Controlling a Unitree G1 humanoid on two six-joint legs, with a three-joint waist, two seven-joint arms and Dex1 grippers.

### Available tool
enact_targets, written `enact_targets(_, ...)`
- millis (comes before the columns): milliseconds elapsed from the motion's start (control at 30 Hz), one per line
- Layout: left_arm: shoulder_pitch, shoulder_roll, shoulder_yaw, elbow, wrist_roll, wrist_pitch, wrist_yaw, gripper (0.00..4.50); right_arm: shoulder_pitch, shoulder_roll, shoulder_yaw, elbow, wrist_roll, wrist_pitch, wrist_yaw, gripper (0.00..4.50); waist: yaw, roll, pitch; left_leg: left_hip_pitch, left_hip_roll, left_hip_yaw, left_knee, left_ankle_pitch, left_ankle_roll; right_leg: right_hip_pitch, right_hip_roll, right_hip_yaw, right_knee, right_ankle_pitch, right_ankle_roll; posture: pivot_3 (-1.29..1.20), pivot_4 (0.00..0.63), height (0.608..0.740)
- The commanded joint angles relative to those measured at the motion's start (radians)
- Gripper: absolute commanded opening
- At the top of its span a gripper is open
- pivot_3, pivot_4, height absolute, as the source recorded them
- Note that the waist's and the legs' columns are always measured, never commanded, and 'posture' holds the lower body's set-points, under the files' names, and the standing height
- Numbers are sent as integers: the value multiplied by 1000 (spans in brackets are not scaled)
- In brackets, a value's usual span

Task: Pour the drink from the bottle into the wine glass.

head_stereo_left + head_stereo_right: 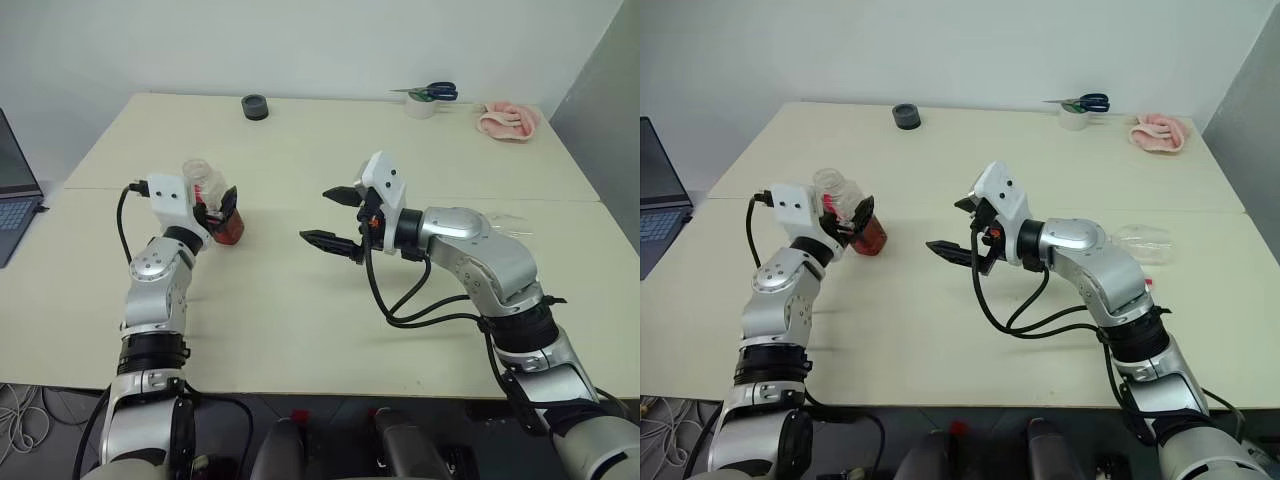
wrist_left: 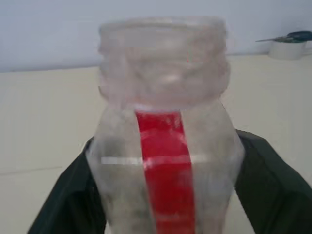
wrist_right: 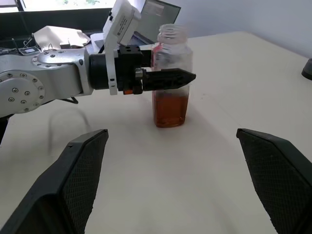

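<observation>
The uncapped bottle (image 3: 171,48) stood upright on the table (image 1: 300,320), with the drink (image 3: 169,109) low inside it. The left gripper (image 1: 218,208) had its jaws flanking the bottle's middle; whether they pressed it was unclear. The right gripper (image 1: 314,215), near the bottle, had its jaws apart and empty. The left probably was opening to let go of the bottle.

The left wrist view cuts off the bottle's (image 2: 163,146) base.

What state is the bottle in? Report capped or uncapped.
Uncapped. The bottle stands upright on the table with a bare, open threaded neck; no cap sits on it.
</observation>
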Motion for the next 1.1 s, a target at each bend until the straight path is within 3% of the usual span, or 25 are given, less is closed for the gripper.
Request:
enact_targets(33,15,12,26,-83,-10,17,18,4481,-28,9,-15,-13,-6,-24,14,4500,-1,0,0,0,0,0,0,0,0,0,0,0,0,0,0,0,150,740)
enact_targets(200,76,21,35,-153,-19,65,24,4481,-32,6,-29,-4,-11,-24,27,4500,-3,0,0,0,0,0,0,0,0,0,0,0,0,0,0,0,150,740)
enact_targets(367,243,33,70,-341,-63,154,6,4481,5,-49,-101,-30,18,28,33,4500,-4,0,0,0,0,0,0,0,0,0,-1,0,0,0,0,0,150,740)
enact_targets(533,479,46,104,-519,-119,211,-55,4481,150,-118,-230,-110,77,105,-4,4500,-3,-1,0,0,0,0,-1,0,0,1,-3,0,-1,0,0,0,150,740)
enact_targets(633,541,59,35,-616,-180,228,-173,4481,273,-86,-362,-150,151,171,-89,4500,3,-1,-1,0,-1,0,-1,0,0,0,-2,0,-1,0,0,0,150,740)
enact_targets(833,399,78,-210,-623,-93,200,-297,4481,419,52,-564,-140,216,163,-285,4500,15,-1,-1,8,-1,4,-1,0,0,8,0,4,-2,-3,5,0,150,740)
enact_targets(1100,187,71,-339,-538,-76,159,-440,4481,379,280,-781,-76,409,183,-579,4500,-14,0,-1,9,3,4,-3,0,1,6,6,7,-1,-3,4,0,150,740)
